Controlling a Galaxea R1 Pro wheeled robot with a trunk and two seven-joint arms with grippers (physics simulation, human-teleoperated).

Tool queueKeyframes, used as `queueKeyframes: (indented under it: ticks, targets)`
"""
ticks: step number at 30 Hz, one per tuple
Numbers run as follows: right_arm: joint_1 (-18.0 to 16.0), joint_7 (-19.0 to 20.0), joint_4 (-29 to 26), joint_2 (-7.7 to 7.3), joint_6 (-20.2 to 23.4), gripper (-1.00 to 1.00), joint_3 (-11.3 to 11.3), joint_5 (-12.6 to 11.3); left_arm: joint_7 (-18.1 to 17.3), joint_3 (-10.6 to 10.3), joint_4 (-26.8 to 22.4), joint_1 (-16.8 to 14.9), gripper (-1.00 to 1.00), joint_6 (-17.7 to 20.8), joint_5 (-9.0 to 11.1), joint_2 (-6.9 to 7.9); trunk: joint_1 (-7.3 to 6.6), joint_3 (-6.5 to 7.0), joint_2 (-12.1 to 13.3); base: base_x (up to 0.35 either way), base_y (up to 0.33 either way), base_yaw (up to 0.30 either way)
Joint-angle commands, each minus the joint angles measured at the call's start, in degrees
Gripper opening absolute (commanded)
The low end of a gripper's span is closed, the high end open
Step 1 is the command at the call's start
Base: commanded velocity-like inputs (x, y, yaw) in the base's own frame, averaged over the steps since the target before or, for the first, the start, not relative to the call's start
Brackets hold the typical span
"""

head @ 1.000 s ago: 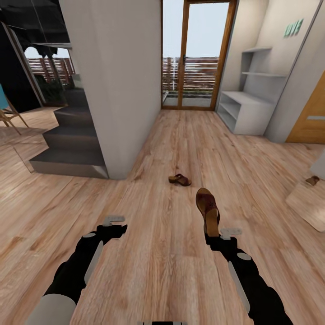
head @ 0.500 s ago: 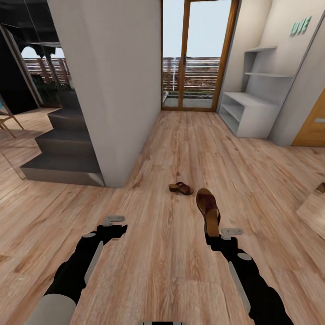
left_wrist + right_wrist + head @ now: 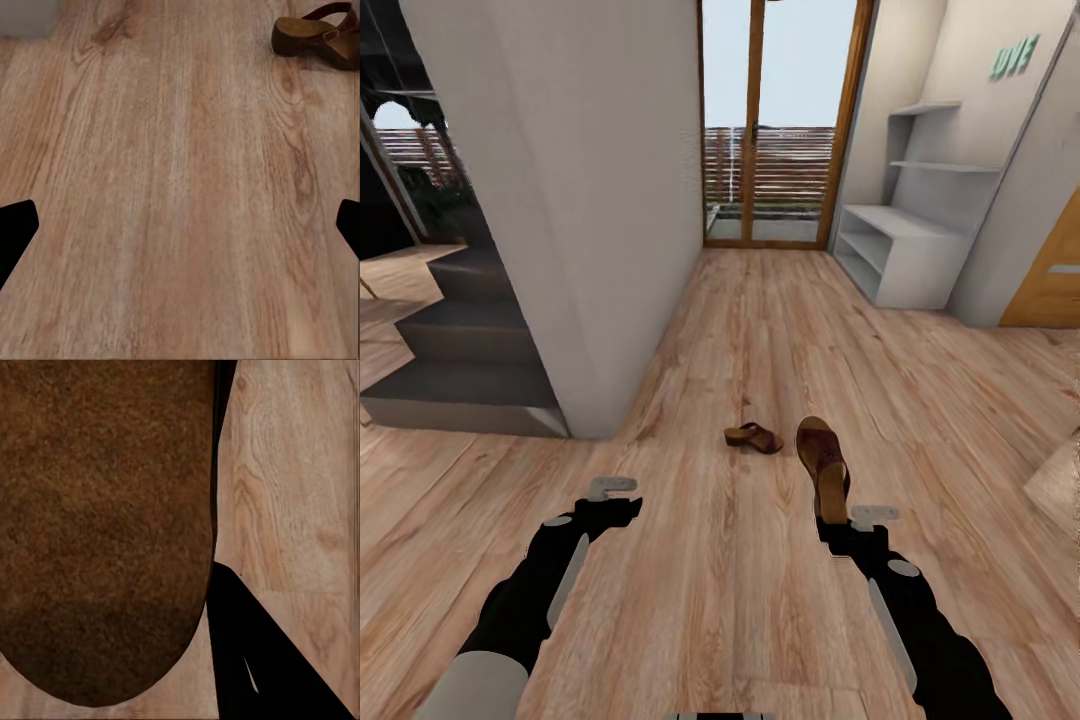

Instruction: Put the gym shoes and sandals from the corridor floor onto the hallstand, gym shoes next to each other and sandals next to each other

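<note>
Right gripper (image 3: 838,522) clenched on sandal (image 3: 823,462); left gripper (image 3: 610,493) released. Robot rolled closer to hallstand (image 3: 900,255); second sandal (image 3: 754,437) awaits on floor.

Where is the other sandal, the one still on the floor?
In the head view, the loose sandal lies on the floor mid-corridor, just left of the held sandal, short of the grey rack.

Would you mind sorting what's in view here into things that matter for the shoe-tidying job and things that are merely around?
Belongs to the job:
- sandal held in the right gripper
- second sandal on the corridor floor
- hallstand
- right gripper
- left gripper, open

Just around:
- grey stairs
- glass balcony door
- orange door
</note>
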Motion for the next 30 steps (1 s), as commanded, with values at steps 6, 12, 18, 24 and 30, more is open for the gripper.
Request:
queueKeyframes:
  ticks: [6, 12, 18, 24, 30]
  targets:
    - [0.0, -0.1, -0.1, -0.01, 0.4, -1.0, 0.0, -0.2, -0.1, 0.1, -0.1, 0.0, 1.0, 0.3, 0.1, 0.02, 0.02, 0.06, 0.0, 0.345, 0.0, -0.243]
    - [0.0, -0.1, -0.1, -0.01, 0.4, -1.0, 0.0, -0.2, -0.1, 0.1, -0.1, 0.0, 1.0, 0.3, 0.1, -0.01, 0.02, 0.18, 0.0, 0.345, 0.005, -0.252]
    - [0.0, -0.1, -0.1, -0.01, 0.4, -1.0, 0.0, -0.2, -0.1, 0.0, -0.1, 0.0, 1.0, 0.3, 0.1, 0.0, 0.02, 0.23, 0.0, 0.345, 0.084, -0.248]
    - [0.0, -0.1, -0.1, -0.01, 0.4, -1.0, 0.0, -0.1, -0.1, 0.0, -0.1, 0.0, 1.0, 0.3, 0.1, -0.01, 0.02, 0.24, 0.0, 0.342, 0.162, -0.079]
    - [0.0, -0.1, -0.1, -0.01, 0.4, -1.0, 0.0, -0.1, -0.1, 0.0, -0.1, 0.0, 1.0, 0.4, 0.1, -0.01, 0.02, 0.24, 0.0, 0.315, 0.209, -0.006]
